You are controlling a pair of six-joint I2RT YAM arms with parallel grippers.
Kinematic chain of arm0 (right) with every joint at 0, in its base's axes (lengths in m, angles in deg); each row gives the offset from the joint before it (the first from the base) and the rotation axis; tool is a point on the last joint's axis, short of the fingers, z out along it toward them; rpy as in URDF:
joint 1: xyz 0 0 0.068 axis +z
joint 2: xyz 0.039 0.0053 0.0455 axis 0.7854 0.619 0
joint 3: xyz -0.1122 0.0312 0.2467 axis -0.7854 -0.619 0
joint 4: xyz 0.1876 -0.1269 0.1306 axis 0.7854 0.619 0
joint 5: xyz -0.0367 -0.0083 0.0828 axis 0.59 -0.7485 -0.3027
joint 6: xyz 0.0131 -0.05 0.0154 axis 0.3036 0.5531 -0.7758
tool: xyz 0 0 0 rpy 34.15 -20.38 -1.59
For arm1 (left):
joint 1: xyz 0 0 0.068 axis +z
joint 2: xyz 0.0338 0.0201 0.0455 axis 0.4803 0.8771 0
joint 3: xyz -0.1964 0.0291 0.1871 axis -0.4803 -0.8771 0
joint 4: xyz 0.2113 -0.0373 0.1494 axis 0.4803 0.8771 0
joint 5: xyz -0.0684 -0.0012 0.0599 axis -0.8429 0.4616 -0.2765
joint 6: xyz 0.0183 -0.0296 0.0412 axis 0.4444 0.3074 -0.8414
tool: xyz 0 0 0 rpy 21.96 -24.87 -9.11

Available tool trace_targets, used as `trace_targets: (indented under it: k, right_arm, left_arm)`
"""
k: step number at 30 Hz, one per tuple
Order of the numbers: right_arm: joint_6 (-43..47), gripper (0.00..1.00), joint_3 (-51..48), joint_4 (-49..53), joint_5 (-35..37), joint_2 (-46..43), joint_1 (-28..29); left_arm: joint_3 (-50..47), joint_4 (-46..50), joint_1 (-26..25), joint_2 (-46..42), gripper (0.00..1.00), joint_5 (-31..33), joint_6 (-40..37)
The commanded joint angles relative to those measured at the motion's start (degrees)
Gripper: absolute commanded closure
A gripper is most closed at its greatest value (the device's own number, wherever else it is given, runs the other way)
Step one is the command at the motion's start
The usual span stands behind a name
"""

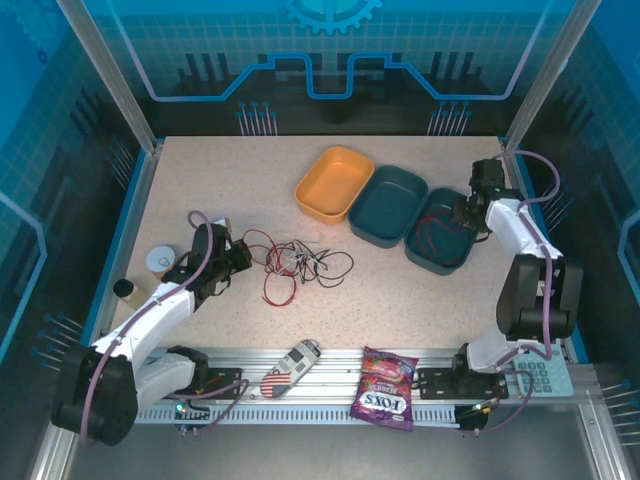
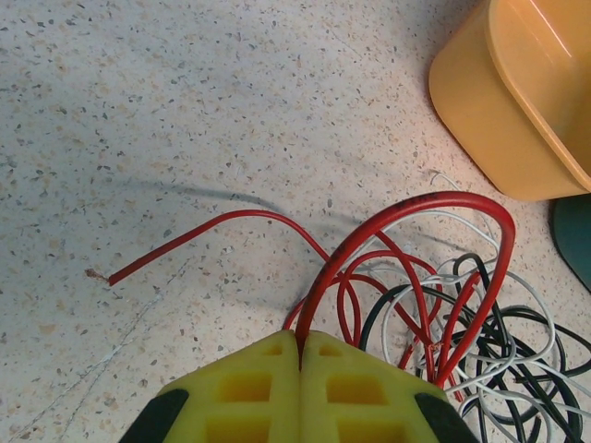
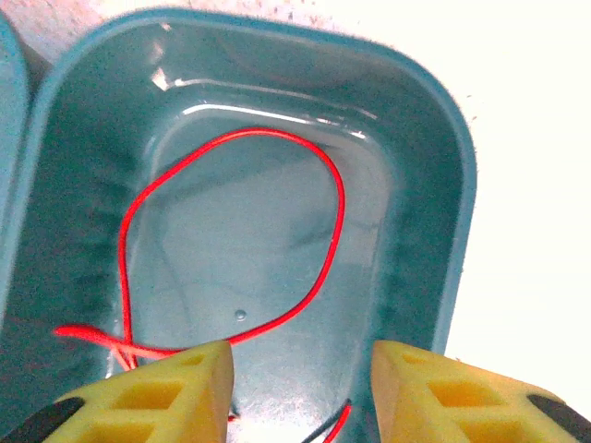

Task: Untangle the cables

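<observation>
The only readable writing is "FOX'S", in white letters on a purple bag (image 1: 385, 388) that lies on the metal rail (image 1: 330, 385) at the near edge. Left of it on the same rail lies a small thing with a stars-and-stripes pattern (image 1: 290, 368). A grey keypad (image 1: 540, 375) sits at the near right corner; its keys are too small to read.

The desk (image 1: 400, 310) has a beige speckled top with a blue border. Around it stand metal posts and blue see-through panels, and the far panel carries a gear drawing.

The tangle of cables (image 1: 300, 262) lies left of the middle of the desk, just right of the left gripper (image 1: 238, 258). In the left wrist view the left gripper (image 2: 300, 337) has its yellow jaws pressed together on the red cable (image 2: 434, 197), which rises from them in a high arc. The black and white cables (image 2: 503, 365) lie crossed under and behind that arc, on the desk.

An orange tray (image 1: 333, 183) stands far of the tangle, with a teal tray (image 1: 388, 205) just to its right. A second teal tray (image 1: 450, 262) is further right, and the right gripper (image 1: 462, 213) is over it. In the right wrist view the right gripper (image 3: 300, 369) has its jaws spread apart and grasps nothing. Below it a red loop (image 3: 337, 198) of thin cable lies on the floor of this tray (image 3: 416, 185).
</observation>
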Motion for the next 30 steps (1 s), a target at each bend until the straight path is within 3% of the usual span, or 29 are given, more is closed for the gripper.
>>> trace_targets:
  k: [1,10,17,25,30]
  right_arm:
    - [-0.4,0.53,-0.3,2.9,1.2,-4.4,1.4]
    - [-0.6,0.44,-2.9,1.1,-1.9,-16.6,9.1]
    - [-2.2,0.44,-6.2,-6.1,-6.1,-22.6,24.2]
    - [-2.9,0.49,-8.4,-19.2,-12.2,-18.3,41.1]
    - [-2.2,0.48,-6.5,-25.1,-16.9,-10.6,46.8]
  left_arm:
    - [1.8,1.3,0.4,-1.1,1.00,-1.6,-1.0]
    - [1.6,0.9,0.4,-1.0,1.00,-2.0,-1.1]
    - [1.6,-0.5,0.4,-1.1,1.00,-3.9,-1.5]
    - [1.3,-4.0,0.4,-3.9,1.00,-8.4,-4.8]
    - [1.3,-5.9,0.3,-7.9,1.00,-12.1,-7.4]
